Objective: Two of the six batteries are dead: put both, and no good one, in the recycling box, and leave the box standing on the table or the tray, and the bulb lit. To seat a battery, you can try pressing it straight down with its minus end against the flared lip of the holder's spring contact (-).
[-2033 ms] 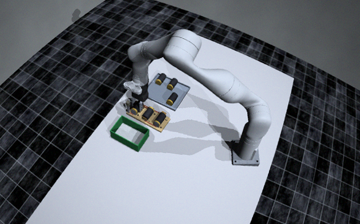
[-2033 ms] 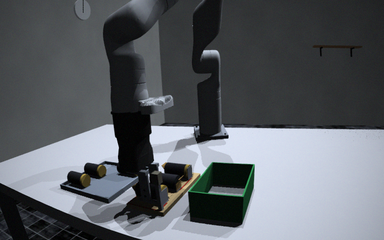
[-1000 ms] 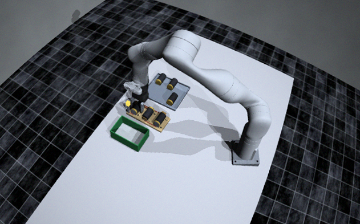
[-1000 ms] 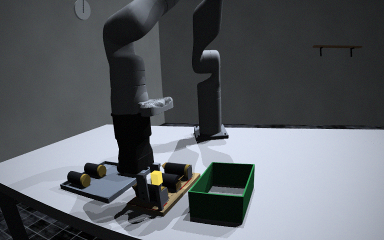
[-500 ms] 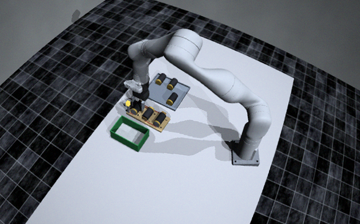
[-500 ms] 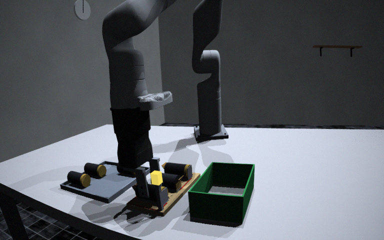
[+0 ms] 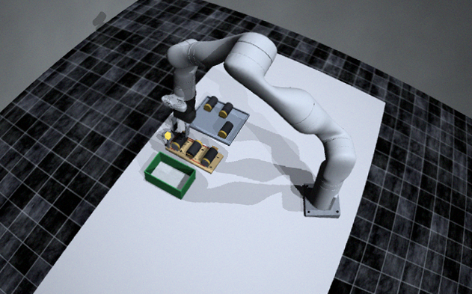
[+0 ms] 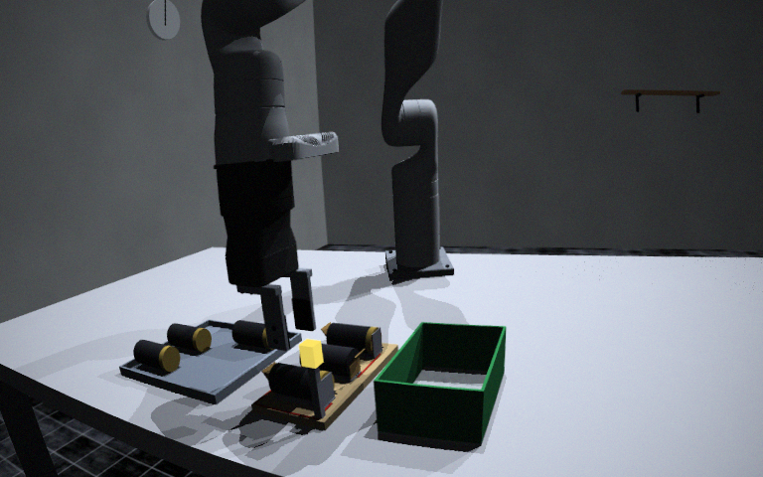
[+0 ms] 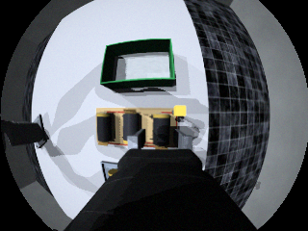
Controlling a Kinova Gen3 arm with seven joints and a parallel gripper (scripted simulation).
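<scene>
My gripper (image 7: 180, 131) (image 8: 292, 337) (image 9: 159, 136) is open and empty, above the bulb-end battery (image 7: 179, 142) (image 8: 289, 382) (image 9: 162, 130) in the wooden holder (image 8: 351, 392) (image 9: 118, 126). The middle battery (image 7: 194, 149) (image 8: 337, 361) (image 9: 131, 126) and the far-end battery (image 7: 209, 155) (image 8: 349, 336) (image 9: 105, 128) also lie in the holder. The bulb (image 7: 168, 135) (image 8: 311, 354) (image 9: 179, 111) shows bright yellow. The grey tray (image 7: 210, 122) (image 8: 208, 371) holds three batteries lying down. The green box (image 7: 162, 185) (image 8: 430, 413) (image 9: 140, 83) stands upright with no battery visible inside.
The tray batteries are one at the back left (image 7: 210, 103) (image 8: 153, 355), one beside it (image 7: 226, 109) (image 8: 185, 337) and one nearer the arm base (image 7: 226, 129) (image 8: 247, 333). The bulb's post stands close beside the gripper. The table edge is near the bulb end.
</scene>
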